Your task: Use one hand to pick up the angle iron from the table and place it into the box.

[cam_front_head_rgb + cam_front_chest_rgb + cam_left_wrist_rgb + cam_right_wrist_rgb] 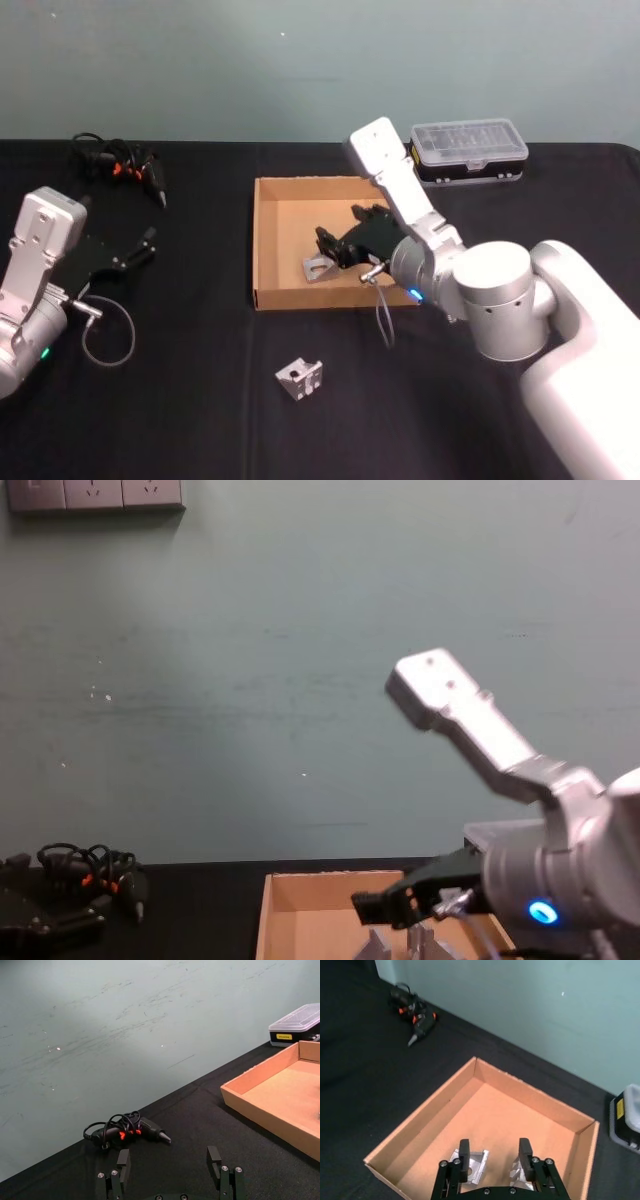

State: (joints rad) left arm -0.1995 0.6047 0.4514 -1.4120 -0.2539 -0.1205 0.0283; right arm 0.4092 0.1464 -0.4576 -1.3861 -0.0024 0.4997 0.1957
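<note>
The fingers [464, 1152] of the right gripper [494, 1152] are spread wide and hold nothing. They are low inside the box [420, 1120], within its low walls. Just past the fingers, an angle iron [472, 1166] lies on the box floor near one finger, and a second angle iron [516, 1174] lies near the other. In the head view the right wrist covers part of the box floor. A third angle iron [299, 379] lies on the bench [200, 420], outside the near wall of the box and apart from it. A plastic case [468, 150] stands behind the far right corner of the box. A black tool [125, 165] with orange marks and a cable lies at the far left. The left gripper [140, 245] hangs over the left side of the bench, well apart from the box, with its fingers open and empty.
</note>
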